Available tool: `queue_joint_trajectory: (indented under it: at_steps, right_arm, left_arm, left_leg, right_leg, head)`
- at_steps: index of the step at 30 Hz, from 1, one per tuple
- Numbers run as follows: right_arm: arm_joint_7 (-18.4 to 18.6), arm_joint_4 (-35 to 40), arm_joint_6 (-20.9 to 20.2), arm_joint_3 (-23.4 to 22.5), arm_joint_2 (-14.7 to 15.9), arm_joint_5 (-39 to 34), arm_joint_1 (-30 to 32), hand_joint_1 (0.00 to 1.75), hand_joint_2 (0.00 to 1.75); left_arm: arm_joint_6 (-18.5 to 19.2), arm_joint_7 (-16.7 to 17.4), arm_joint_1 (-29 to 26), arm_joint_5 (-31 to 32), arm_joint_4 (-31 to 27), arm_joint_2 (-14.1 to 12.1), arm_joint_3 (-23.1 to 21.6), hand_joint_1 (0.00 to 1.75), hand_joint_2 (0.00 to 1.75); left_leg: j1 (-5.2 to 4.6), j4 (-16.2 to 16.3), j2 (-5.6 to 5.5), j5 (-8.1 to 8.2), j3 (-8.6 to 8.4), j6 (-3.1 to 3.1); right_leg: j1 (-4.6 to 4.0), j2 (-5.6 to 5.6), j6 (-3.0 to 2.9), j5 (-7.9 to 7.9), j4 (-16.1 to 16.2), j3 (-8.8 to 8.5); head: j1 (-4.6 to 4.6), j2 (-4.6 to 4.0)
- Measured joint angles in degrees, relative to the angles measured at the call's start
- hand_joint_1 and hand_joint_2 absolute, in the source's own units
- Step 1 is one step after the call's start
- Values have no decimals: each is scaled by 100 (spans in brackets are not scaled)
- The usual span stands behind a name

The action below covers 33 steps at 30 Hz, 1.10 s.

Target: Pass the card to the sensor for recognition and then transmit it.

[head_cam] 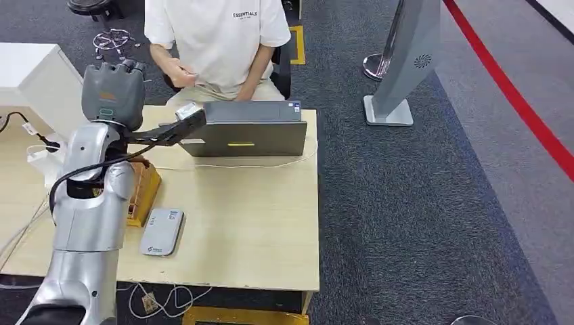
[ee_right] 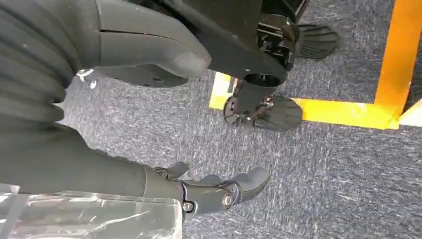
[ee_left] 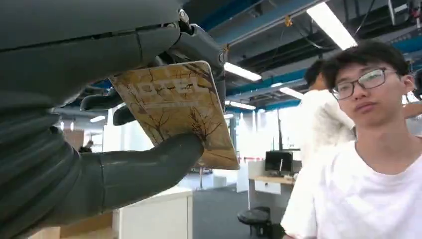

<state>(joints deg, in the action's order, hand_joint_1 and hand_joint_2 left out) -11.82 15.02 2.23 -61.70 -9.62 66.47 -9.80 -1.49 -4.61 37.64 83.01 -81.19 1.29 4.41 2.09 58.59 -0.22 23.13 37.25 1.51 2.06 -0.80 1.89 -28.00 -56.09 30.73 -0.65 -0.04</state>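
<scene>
My left hand (head_cam: pixel 177 128) is raised over the far left part of the table (head_cam: pixel 257 223). It holds a yellow-brown patterned card (head_cam: pixel 189 110) out towards the person (head_cam: pixel 216 40) seated behind the table. In the left wrist view the thumb of the left hand (ee_left: pixel 149 167) presses the card (ee_left: pixel 174 104) against the darker fingers, with the person (ee_left: pixel 368 149) close behind it. A flat grey-white sensor (head_cam: pixel 162 231) lies on the table near its front left. My right hand (ee_right: pixel 89 149) hangs over the carpet with fingers apart and nothing in it.
A grey laptop-like box (head_cam: pixel 247 128) lies at the table's far edge in front of the person. An orange box (head_cam: pixel 145 191) stands beside my left arm. White cables run across the table. A grey stand (head_cam: pixel 406 61) rises from the carpet to the right.
</scene>
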Motion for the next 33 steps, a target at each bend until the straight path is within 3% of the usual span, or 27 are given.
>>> queue_joint_trajectory:
  at_steps: [4, 8, 19, 21, 24, 28, 30, 33]
  right_arm:
    - [-20, 0, 20, -28, 0, -48, 68, 0, 175]
    - [-22, 0, 53, -52, 0, -51, 108, 0, 175]
    - [-20, 0, 59, -92, 7, -55, 126, 0, 175]
    - [-22, 0, 85, -105, 7, -119, 132, 0, 175]
    - [-147, 2, 112, -190, 7, -304, 206, 0, 175]
    - [-170, 7, 197, -359, 7, -479, 307, 0, 175]
    - [-173, 26, 216, -450, 7, -553, 326, 0, 175]
    - [-155, 35, 273, -562, 7, -630, 326, 0, 175]
  left_arm:
    - [-2, 69, -572, 52, -656, 277, -327, 175, 175]
    - [33, 129, -803, 42, -1006, 373, -481, 175, 175]
    - [44, 142, -943, 7, -1249, 402, -577, 175, 175]
    - [-16, -42, -1074, -86, -1350, 406, -634, 175, 175]
    - [-337, -151, -1873, -24, -1866, 386, -1148, 175, 175]
    - [-1113, 328, -3145, 232, -2361, 110, -2072, 175, 175]
    - [-1080, 557, -3627, 345, -2420, -13, -2336, 175, 175]
    - [-451, 1026, -4162, 566, -2383, -158, -2465, 175, 175]
  left_leg:
    - [-9, 1, -3, 4, 5, -5]
    - [-10, 0, 1, 4, 5, -6]
    - [-13, -1, -1, 2, 6, -9]
    - [-16, -1, 0, 3, 5, -9]
    - [-27, -1, 0, 16, 3, -23]
    - [-36, -1, 1, 38, 3, -32]
    - [-36, -1, 0, 43, 2, -35]
    - [-35, -3, 0, 52, -3, -35]
  right_leg:
    - [9, 3, 8, -5, 2, 2]
    - [11, 0, 8, -5, 1, 8]
    - [14, 2, 8, -5, -1, 5]
    - [15, 1, 9, -5, -1, 3]
    - [24, 0, 17, -21, 0, -1]
    - [34, 2, 21, -40, 1, -1]
    - [34, 3, 31, -50, 2, -2]
    - [33, 3, 21, -58, 3, 6]
  head:
    - [0, 0]
    - [-2, 0]
    - [0, 0]
    - [0, 0]
    - [0, 0]
    - [-2, 0]
    - [-2, 0]
    - [-2, 0]
